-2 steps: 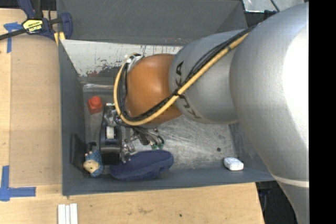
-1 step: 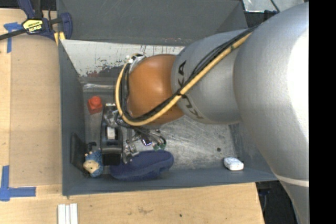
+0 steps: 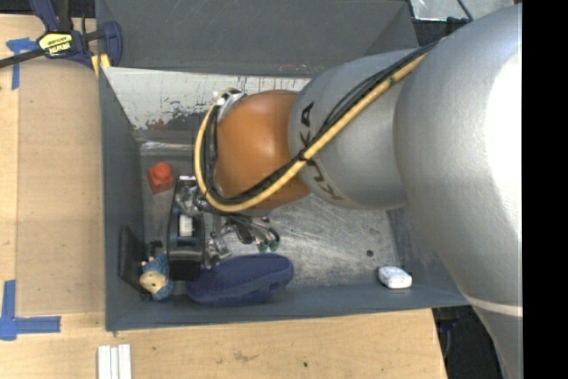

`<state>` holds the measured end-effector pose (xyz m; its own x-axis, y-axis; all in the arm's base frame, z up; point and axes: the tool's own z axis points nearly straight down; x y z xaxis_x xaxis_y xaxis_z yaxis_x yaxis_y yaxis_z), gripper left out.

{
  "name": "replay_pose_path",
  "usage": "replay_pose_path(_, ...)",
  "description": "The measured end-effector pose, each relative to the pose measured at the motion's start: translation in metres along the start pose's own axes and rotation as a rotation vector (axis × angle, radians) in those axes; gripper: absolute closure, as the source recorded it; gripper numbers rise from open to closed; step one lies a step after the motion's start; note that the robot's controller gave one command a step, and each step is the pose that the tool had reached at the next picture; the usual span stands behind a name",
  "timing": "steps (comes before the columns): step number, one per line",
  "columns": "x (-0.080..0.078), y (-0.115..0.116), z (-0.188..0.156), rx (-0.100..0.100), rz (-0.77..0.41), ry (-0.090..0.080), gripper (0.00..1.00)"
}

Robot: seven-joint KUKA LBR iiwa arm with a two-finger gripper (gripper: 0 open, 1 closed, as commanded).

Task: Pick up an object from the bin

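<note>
Arm (image 3: 382, 138) reaching down into the bin's (image 3: 266, 40) lower left corner

Its orange-covered wrist is angling down from the right. The gripper (image 3: 186, 255) is hanging low by a dark blue soft item (image 3: 244, 277) and a small pale-faced toy (image 3: 153, 281). Whether it is gripping anything cannot be told.

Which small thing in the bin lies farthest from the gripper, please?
The white oval piece, alone at lower right; the red block and blue bundle lie at left.

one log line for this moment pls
gripper low in bin lower-left corner | nearest: dark blue soft item, tan-headed toy | red block above | white piece lower right
</note>
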<state>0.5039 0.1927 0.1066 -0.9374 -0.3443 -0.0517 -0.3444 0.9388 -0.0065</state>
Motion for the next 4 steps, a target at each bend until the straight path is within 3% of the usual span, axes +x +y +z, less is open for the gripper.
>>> replay_pose_path(1,0.003,0.0,0.002,0.0,0.0,0.012,0.0)
replay_pose_path(2,0.006,0.001,-0.008,-0.013,-0.331,0.022,0.0)
replay_pose_path(3,-0.046,-0.006,-0.02,-0.01,-0.164,0.048,0.0)
replay_pose_path(4,-0.06,0.01,0.009,0.002,-0.485,0.054,0.0)
